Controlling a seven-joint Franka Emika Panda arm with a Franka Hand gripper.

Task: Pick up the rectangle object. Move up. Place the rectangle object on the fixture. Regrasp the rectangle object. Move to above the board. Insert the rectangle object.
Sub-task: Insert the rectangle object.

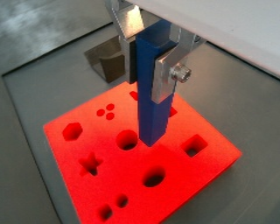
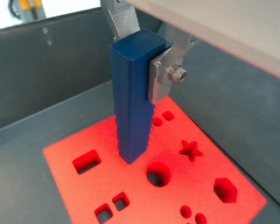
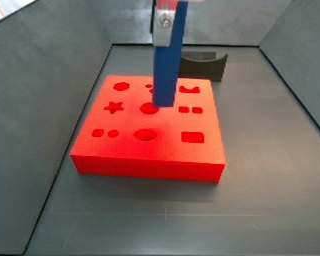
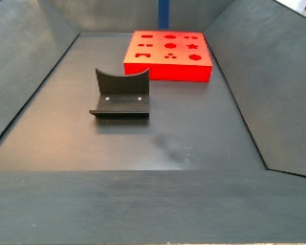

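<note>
I see one board (image 3: pixel 149 135) lying flat on the dark floor (image 4: pixel 168 134) of the walled enclosure, its shaped holes all bare, with nothing seated in any of them. One rectangle object (image 2: pixel 136 96) hangs upright over the board, gripped near its upper end by the gripper (image 1: pixel 146 54); the jaws are closed on it, a silver finger plate (image 1: pixel 168 74) pressed flat against its side. In both wrist views the bar's lower end sits just above the red top, near a round hole (image 1: pixel 129 139), and I cannot tell whether it touches the surface. In a side view (image 3: pixel 167 60) the bar stands over the far middle of the board, its tip among the holes there.

One fixture (image 4: pixel 121 93) stands apart from the board. That side view shows its full shape, an upright back with a curved top on a flat base plate, and nothing rests on it. The same view catches only a thin strip of the blue bar (image 4: pixel 164 13) at the frame's upper edge, and the gripper is cut off there. A wrist view shows the fixture (image 1: pixel 108 59) only as a grey block behind the bar, beyond the board's far edge.
</note>
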